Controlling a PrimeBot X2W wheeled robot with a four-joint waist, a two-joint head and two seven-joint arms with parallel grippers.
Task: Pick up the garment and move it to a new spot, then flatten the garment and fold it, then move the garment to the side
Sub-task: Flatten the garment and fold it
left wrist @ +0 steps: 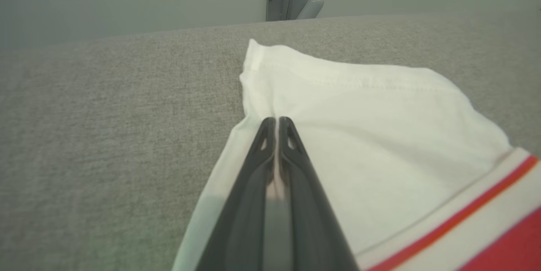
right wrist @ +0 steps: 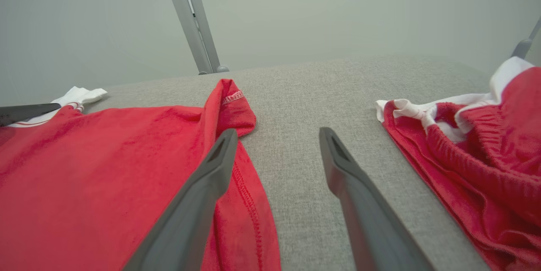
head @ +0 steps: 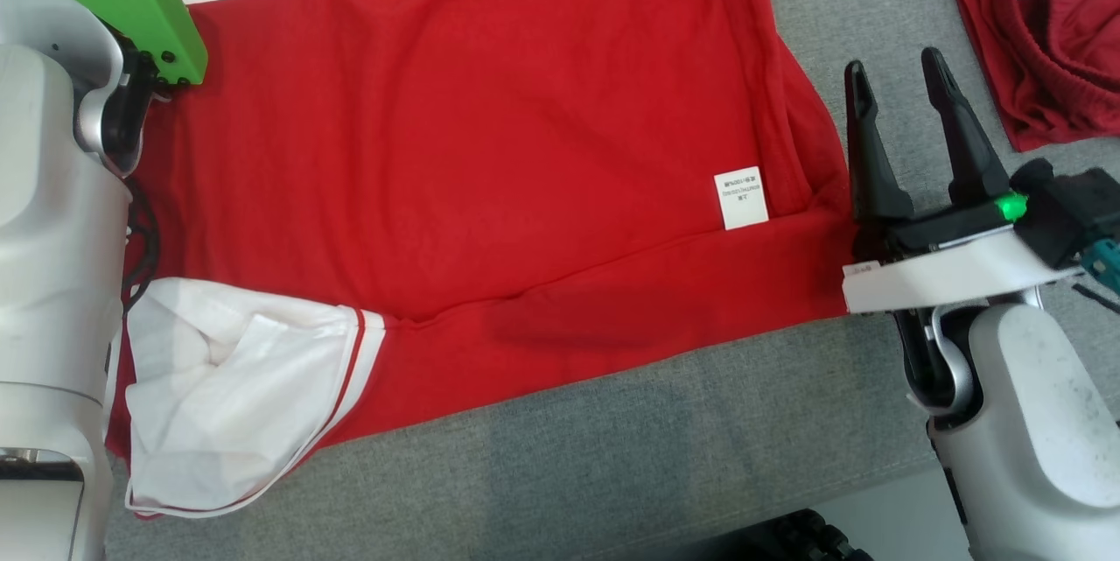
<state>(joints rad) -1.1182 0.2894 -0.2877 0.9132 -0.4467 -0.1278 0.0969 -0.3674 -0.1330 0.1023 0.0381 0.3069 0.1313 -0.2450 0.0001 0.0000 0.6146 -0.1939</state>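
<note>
grey woven surface [head: 612,438]; smooth red garment [head: 481,150] spread flat.

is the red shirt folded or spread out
Mostly spread out: the red shirt lies flat across the grey surface, but its near long side is folded in, with the near white sleeve folded on top.

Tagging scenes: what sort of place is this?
Likely a lab rig for garment folding, not a home: grey cloth-covered table, bare grey wall with a metal stand, a red shirt spread out beside red shorts.
</note>
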